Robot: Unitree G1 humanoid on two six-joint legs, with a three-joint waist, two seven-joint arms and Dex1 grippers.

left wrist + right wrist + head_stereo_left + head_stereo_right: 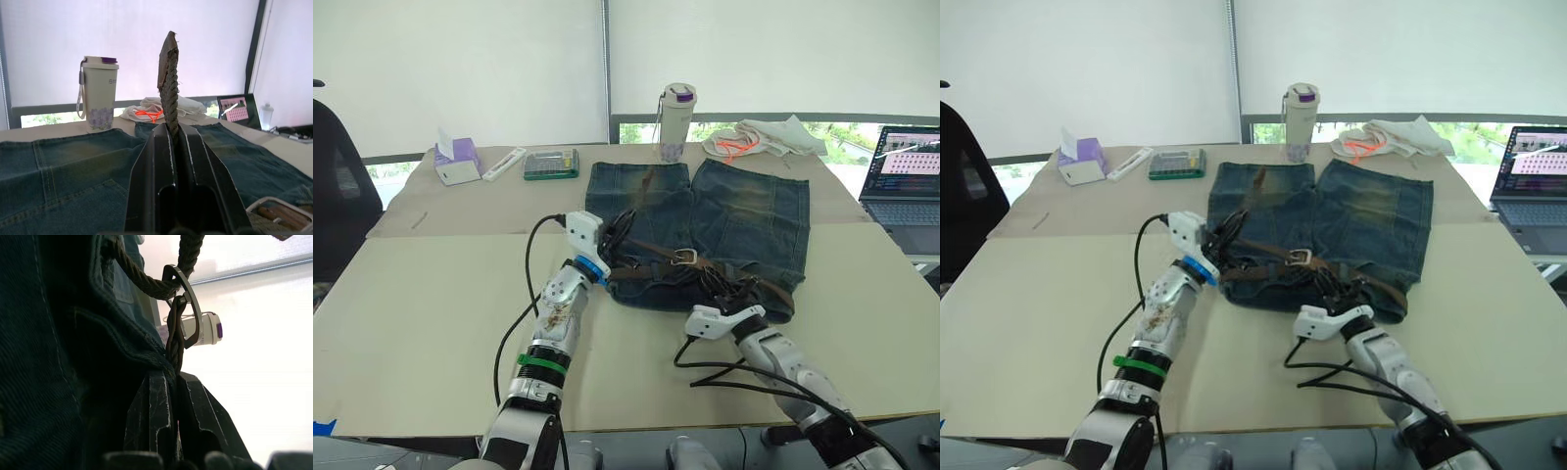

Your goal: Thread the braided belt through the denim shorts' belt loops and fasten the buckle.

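Seemingly we are nearing the fastening: both grippers, left gripper and right gripper, are pinching the braided belt across the denim shorts, the buckle unfastened.

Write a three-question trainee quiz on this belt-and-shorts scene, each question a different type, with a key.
1. True or false: the left claw is shut on the free tip of the braided belt.
2. Multiple choice: what stands past the denim shorts, at the far edge of the table? A) a tumbler with a purple lid B) a red kettle C) a potted plant
3. Fill in: the right claw pinches the belt just beside the silver ____.

Key: 1 true; 2 A, the tumbler; 3 buckle.
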